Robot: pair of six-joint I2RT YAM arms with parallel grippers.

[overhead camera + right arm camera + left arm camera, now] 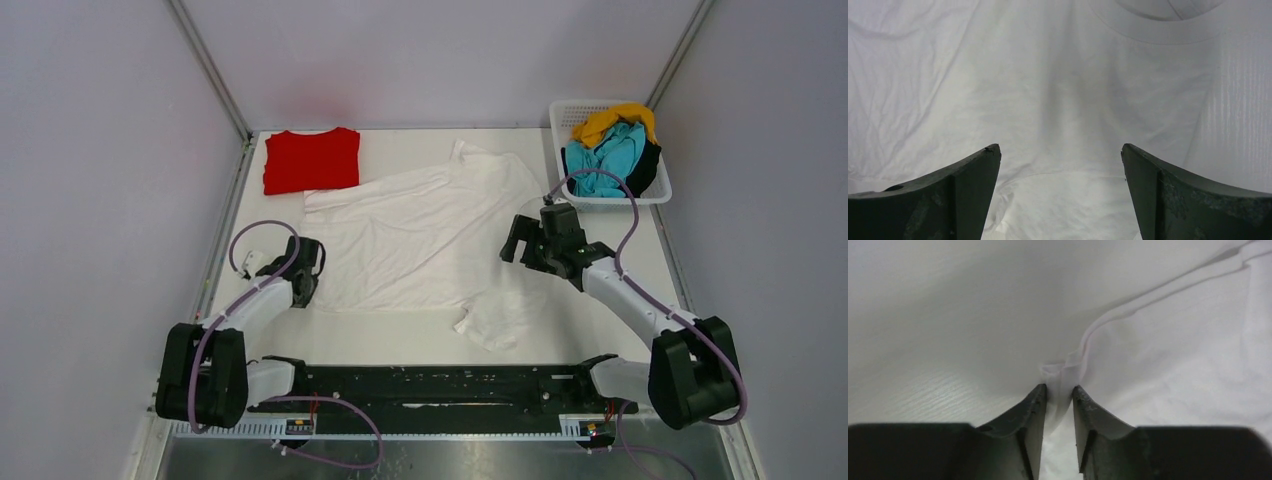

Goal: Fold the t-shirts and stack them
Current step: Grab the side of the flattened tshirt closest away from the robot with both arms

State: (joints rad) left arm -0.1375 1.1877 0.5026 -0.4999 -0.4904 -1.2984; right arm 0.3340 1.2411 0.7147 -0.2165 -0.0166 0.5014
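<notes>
A white t-shirt (420, 235) lies spread and wrinkled across the middle of the table. A folded red t-shirt (311, 159) lies at the back left. My left gripper (308, 290) is at the white shirt's near left corner and is shut on a pinch of its hem (1060, 377). My right gripper (518, 243) is open and empty, hovering over the shirt's right side; its view shows the white cloth (1048, 90) and the collar (1168, 30) below.
A white lattice basket (600, 195) at the back right holds yellow (610, 120), teal (605, 155) and black (648, 165) shirts. Grey walls enclose the table on three sides.
</notes>
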